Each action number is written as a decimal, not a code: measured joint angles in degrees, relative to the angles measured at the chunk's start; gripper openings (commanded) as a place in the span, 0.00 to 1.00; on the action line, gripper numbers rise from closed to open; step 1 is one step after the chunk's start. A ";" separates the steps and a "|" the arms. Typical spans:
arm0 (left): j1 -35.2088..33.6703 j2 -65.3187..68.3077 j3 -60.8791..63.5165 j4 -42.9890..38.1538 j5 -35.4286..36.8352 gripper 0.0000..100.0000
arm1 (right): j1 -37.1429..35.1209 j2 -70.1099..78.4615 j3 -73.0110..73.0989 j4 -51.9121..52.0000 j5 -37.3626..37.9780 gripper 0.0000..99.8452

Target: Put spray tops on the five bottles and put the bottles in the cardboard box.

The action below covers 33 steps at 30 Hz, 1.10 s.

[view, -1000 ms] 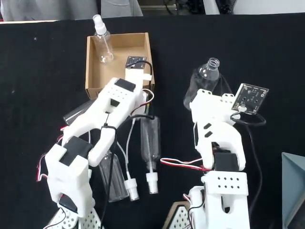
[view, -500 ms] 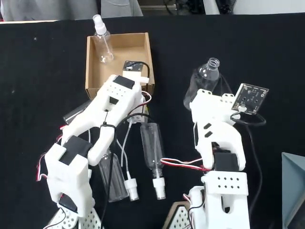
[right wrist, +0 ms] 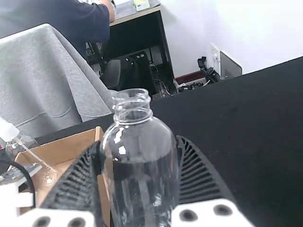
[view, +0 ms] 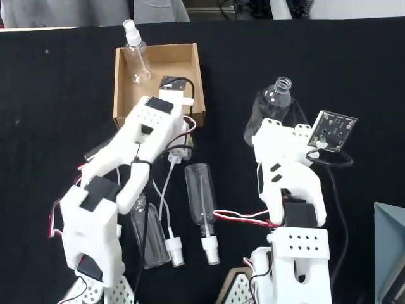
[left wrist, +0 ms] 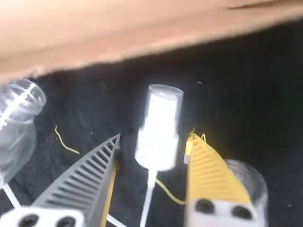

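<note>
My left gripper [left wrist: 154, 138] is open just in front of the cardboard box [view: 123, 95], its fingers on either side of a loose white spray top [left wrist: 158, 127] lying on the black table. An uncapped bottle's mouth [left wrist: 19, 106] lies beside it. My right gripper [right wrist: 139, 189] is shut on a clear bottle [right wrist: 139, 165] with no top, held upright to the right of the box [right wrist: 61, 151]; the same bottle [view: 272, 104] stands ahead of the right arm. One capped bottle [view: 136, 57] leans in the box's far corner.
Two bottles lie on the table between the arms, a capped one [view: 201, 199] in the middle and an uncapped one [view: 152, 237] nearer the left arm's base. Another bottle [view: 101, 150] pokes out from under the left arm. A grey bin [view: 389, 247] sits at the right edge.
The left arm has stayed near the box's front wall. The middle capped bottle has shifted slightly toward the near edge. The right arm and its bottle have held still.
</note>
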 measured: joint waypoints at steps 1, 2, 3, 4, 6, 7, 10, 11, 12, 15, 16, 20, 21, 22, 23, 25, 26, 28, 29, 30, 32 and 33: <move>-0.18 1.14 -0.62 0.00 -0.18 0.20 | 0.00 0.00 0.00 0.00 0.00 0.01; -0.26 2.37 -1.41 0.00 -0.53 0.19 | 0.00 0.00 0.00 0.00 0.00 0.01; -0.26 3.34 -2.11 0.09 -1.05 0.17 | 0.00 0.00 0.00 0.00 0.00 0.01; -0.35 4.04 -2.90 0.26 -1.49 0.15 | 0.00 0.00 0.00 0.00 0.00 0.01; -0.18 5.45 -5.27 1.85 -2.02 0.13 | 0.00 0.00 0.00 0.00 0.00 0.01; -0.09 6.15 -6.59 2.64 -2.20 0.12 | 0.00 0.00 0.00 0.00 0.00 0.01; 0.00 7.30 -9.41 4.57 -2.46 0.11 | 0.00 0.00 0.00 0.00 0.00 0.01; 0.00 7.38 -9.85 4.84 -2.46 0.11 | 0.00 0.00 0.00 0.00 0.00 0.01; 0.00 7.47 -9.85 5.01 -2.46 0.11 | 0.00 0.00 0.00 0.00 0.00 0.01; 0.00 7.47 -9.85 5.10 -2.46 0.11 | 0.00 0.00 0.00 0.00 0.00 0.01; 0.00 7.47 -9.85 5.10 -2.46 0.11 | 0.00 0.00 0.00 0.00 0.00 0.01; 0.00 7.47 -9.85 5.10 -2.46 0.11 | 0.00 0.00 0.00 0.00 0.00 0.01; 0.00 7.47 -9.85 5.10 -2.46 0.11 | 0.00 0.00 0.00 0.00 0.00 0.01; 0.00 7.47 -9.85 5.36 -2.46 0.11 | 0.00 0.00 0.00 0.00 0.00 0.01; 0.00 7.47 -10.20 6.07 -2.46 0.11 | 0.00 0.00 0.00 0.00 0.00 0.01; 0.00 7.47 -10.90 7.47 -2.46 0.11 | 0.00 0.00 0.00 0.00 0.00 0.01; 0.00 7.56 -11.43 8.35 -2.46 0.11 | 0.00 0.00 0.00 0.00 0.00 0.01; 0.00 7.56 -13.27 11.08 -2.46 0.11 | 0.00 0.00 0.00 0.00 0.00 0.01; 0.00 7.56 -14.51 12.75 -2.46 0.11 | 0.00 0.00 0.00 0.00 0.00 0.01; 0.00 7.56 -15.65 14.15 -2.46 0.11 | 0.00 0.00 0.00 0.00 0.00 0.01; 0.00 7.56 -17.67 16.26 -2.46 0.11 | 0.00 0.00 0.00 0.00 0.00 0.01; 0.00 7.56 -18.20 17.14 -2.46 0.11 | 0.00 0.00 0.00 0.00 0.00 0.01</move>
